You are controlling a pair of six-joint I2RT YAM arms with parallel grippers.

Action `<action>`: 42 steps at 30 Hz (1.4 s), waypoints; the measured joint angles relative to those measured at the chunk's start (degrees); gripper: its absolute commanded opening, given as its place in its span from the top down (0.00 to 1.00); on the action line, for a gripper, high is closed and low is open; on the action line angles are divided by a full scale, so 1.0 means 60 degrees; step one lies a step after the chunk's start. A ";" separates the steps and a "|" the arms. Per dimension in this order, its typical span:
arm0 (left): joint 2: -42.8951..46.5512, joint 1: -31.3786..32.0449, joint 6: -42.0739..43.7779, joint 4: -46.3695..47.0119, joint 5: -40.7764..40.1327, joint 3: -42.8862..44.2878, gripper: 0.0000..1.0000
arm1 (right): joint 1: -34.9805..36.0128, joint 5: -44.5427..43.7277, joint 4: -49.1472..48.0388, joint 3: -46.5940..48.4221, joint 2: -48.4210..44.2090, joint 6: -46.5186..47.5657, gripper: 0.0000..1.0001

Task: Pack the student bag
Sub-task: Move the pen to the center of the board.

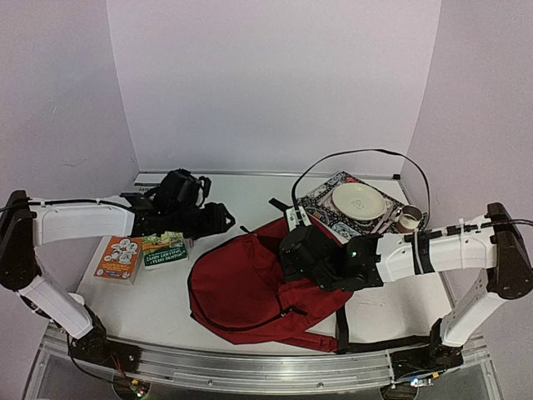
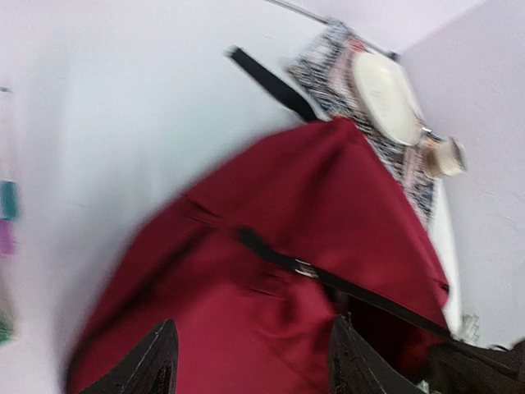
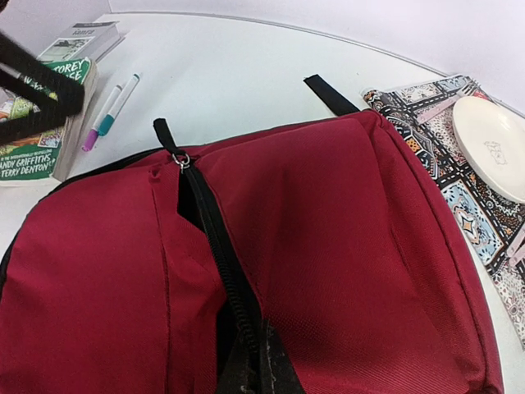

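The student bag, dark red with black straps, lies flat in the middle of the table. Its black zipper is partly undone and shows a dark gap. My right gripper is shut on the zipper edge at the bag's right side, and it rests on the bag in the top view. My left gripper hovers open over the bag's red fabric, with nothing between its fingers. From above, that gripper sits just off the bag's upper left edge. The left wrist view is blurred.
Three books, one orange, one green and one grey, lie left of the bag, with two pens beside them. A patterned placemat at the back right holds a white plate and a cup. A black cable arcs above.
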State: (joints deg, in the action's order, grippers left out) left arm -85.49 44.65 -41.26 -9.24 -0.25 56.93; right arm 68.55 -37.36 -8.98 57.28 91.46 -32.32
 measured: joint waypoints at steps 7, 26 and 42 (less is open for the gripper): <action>-0.0860 -0.1632 0.1195 -0.1888 -0.0716 0.1261 0.40 | 0.0000 0.0043 0.0076 0.0000 0.0000 0.0173 1.00; -0.5362 -0.3081 0.3015 -0.3940 -0.1491 0.5132 0.66 | 0.0000 0.0197 0.0147 0.0000 0.0000 0.0342 1.00; -0.6666 -0.3229 0.3171 -0.4249 -0.1227 0.5956 0.76 | 0.0000 0.0189 0.0182 0.0004 0.0004 0.0347 1.00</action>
State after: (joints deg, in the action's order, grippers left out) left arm -125.49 25.28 -22.23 -34.73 -7.61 92.66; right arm 68.55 -36.23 -7.89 57.30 91.48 -30.24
